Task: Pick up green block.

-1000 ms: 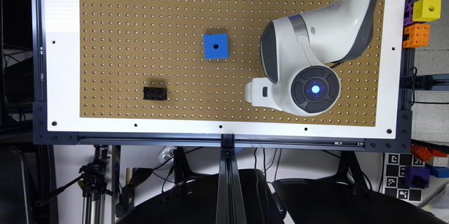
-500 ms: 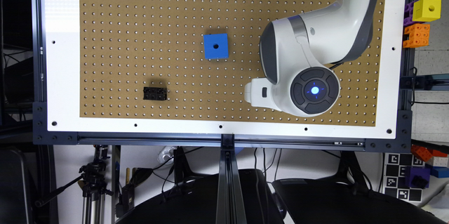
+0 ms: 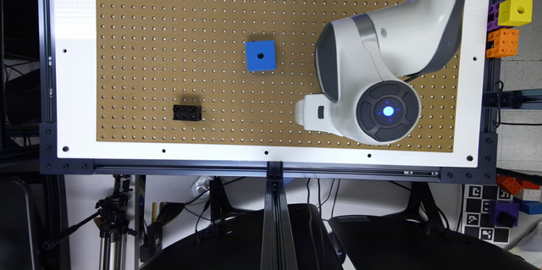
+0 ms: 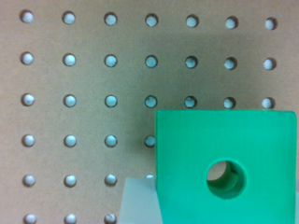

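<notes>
The green block point(image 4: 226, 163) is being seen in the wrist view close under the camera, held above the pegboard worktop point(image 4: 84, 79); a pale finger edge is being glimpsed beside it; the jaws are closed on the block.

The green block point(image 4: 226, 165) is a bright green square piece with flat, smooth faces and sharp, straight edges. A round hole passes through the middle of its upper face; pegboard tan and a green inner ledge show inside the hole. In the wrist view the block is held above the perforated brown worktop point(image 4: 93, 79), its sides running parallel to the rows of holes. It fills the 4 to 5 o'clock part of that picture and runs past the frame edge.
</notes>
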